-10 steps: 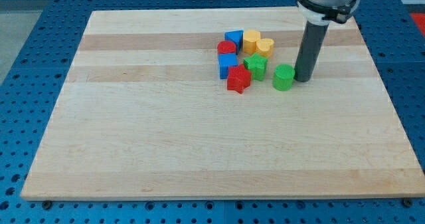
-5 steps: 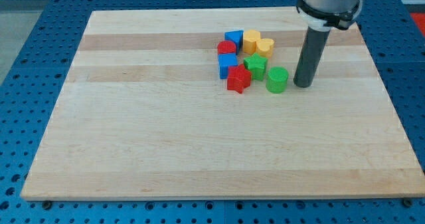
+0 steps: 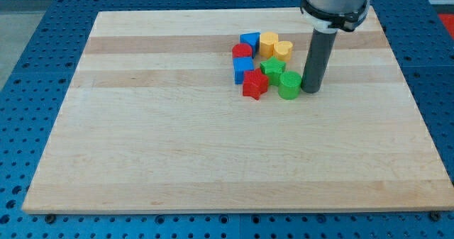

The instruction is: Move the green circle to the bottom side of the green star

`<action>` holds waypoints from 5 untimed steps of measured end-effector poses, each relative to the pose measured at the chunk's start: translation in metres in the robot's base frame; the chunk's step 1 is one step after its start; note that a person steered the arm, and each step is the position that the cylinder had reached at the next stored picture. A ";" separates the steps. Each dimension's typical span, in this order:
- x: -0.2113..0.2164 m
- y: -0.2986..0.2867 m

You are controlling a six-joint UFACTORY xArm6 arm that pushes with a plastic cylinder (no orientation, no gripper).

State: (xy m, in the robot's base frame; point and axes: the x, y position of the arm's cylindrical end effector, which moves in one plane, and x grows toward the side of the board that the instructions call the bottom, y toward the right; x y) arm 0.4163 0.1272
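Observation:
The green circle (image 3: 289,85) sits on the wooden board, just below and to the right of the green star (image 3: 272,69), touching or nearly touching it. My tip (image 3: 311,90) rests on the board right against the green circle's right side. The rod rises straight up from there toward the view's top.
A cluster lies left of and above the green star: a red star (image 3: 255,85), a blue cube (image 3: 242,69), a red circle (image 3: 242,52), a blue triangle (image 3: 250,40), a yellow hexagon (image 3: 268,43) and a yellow heart (image 3: 283,49). The board's right edge (image 3: 418,111) is well off.
My tip has moved left, pushing the green circle left and slightly down until it sits against the green star's lower right. The other blocks have not moved.

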 end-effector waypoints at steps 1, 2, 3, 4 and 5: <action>-0.007 0.000; -0.012 0.000; -0.012 0.000; -0.008 -0.002; -0.004 -0.008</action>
State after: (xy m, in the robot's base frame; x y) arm 0.4128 0.1193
